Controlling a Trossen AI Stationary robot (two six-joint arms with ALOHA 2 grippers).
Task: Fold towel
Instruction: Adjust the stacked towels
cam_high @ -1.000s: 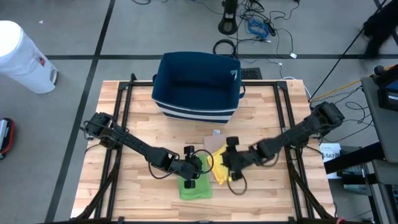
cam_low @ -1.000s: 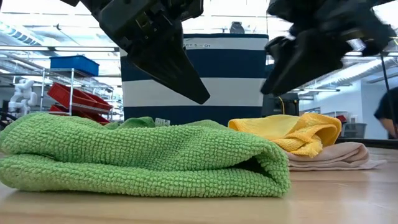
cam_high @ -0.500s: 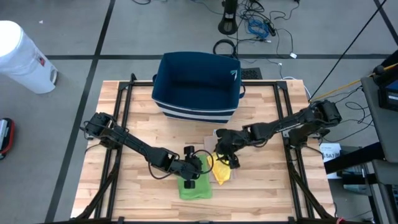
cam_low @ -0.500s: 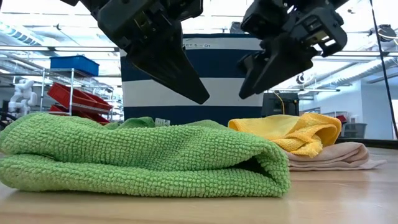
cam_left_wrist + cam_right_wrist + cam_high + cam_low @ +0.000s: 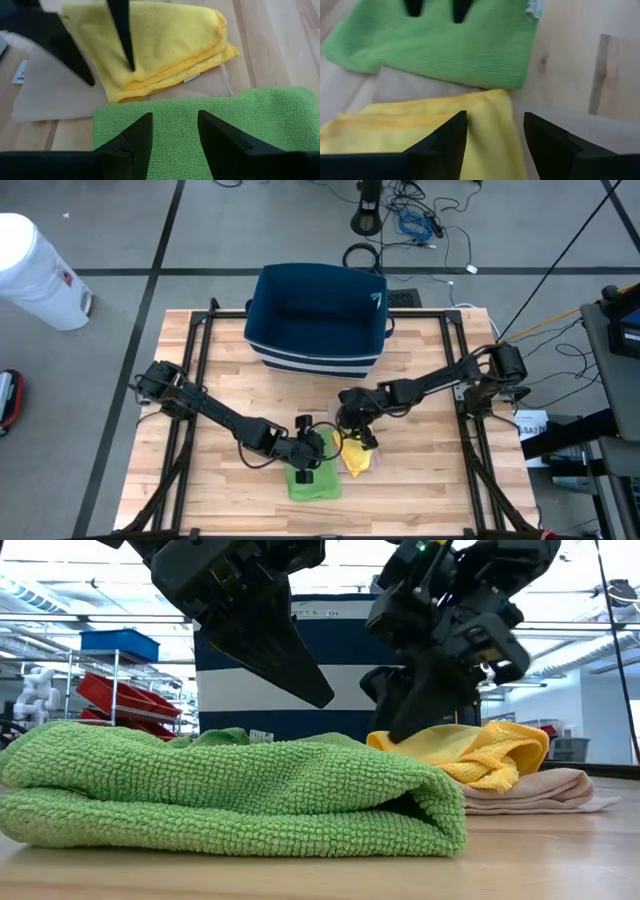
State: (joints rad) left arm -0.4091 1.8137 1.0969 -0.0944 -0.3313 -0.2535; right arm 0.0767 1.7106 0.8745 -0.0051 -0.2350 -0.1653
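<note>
High view: the folded green towel (image 5: 313,481) lies at the worktop's (image 5: 200,490) near edge, the folded yellow towel (image 5: 358,455) just beside it on a beige cloth (image 5: 343,410). The left gripper (image 5: 312,457) hovers over the green towel, fingers parted, empty. The right gripper (image 5: 358,435) stands over the yellow towel, fingers apart, gripping nothing.
</note>
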